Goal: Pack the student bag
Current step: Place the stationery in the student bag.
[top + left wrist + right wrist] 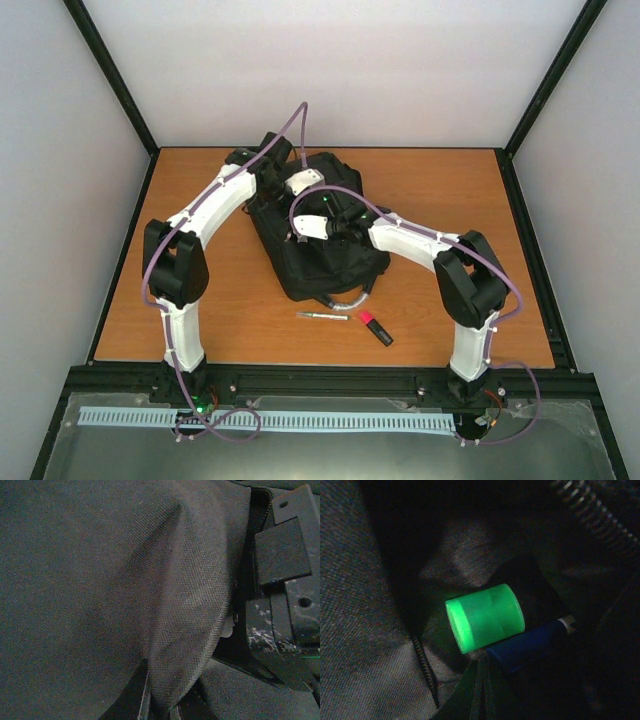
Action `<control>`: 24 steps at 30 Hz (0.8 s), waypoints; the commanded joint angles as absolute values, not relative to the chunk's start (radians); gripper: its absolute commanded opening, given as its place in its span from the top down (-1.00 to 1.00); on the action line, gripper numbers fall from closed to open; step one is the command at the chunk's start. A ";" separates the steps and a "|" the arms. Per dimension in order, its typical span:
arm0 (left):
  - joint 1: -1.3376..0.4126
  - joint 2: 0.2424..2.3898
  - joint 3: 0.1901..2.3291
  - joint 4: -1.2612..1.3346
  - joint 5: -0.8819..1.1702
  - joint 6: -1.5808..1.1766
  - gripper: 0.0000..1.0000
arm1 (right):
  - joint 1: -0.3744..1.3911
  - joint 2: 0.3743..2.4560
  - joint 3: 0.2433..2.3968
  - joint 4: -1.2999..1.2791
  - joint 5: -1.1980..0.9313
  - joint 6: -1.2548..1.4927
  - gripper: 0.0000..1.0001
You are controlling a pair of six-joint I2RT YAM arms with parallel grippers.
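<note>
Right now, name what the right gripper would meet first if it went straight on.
Probably the glowing green translucent cylinder, just ahead of the right gripper inside the black fabric backpack; depth unclear.

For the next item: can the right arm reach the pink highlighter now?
Probably yes: the pink highlighter lies uncovered on the table near its base; the right end effector must first leave the student bag.

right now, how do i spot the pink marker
Start at the black student bag. On the wood by its near edge lie two things. The marker is stubby, black with a pink end; the pen left of it is thin, silver.
</note>
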State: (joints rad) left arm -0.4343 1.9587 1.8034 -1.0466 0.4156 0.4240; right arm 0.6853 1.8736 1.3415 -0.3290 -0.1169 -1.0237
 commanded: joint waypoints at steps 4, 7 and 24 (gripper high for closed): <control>-0.446 1.919 1.830 -1.078 0.487 0.439 0.95 | 0.683 1.882 1.385 -0.203 -0.026 -0.948 0.94; -0.446 1.917 1.829 -1.078 0.488 0.440 0.95 | 0.684 1.853 1.371 -0.240 -0.113 -0.954 0.94; -0.445 1.915 1.838 -1.091 0.494 0.456 0.98 | 0.696 1.844 1.330 -0.337 -0.251 -1.045 0.94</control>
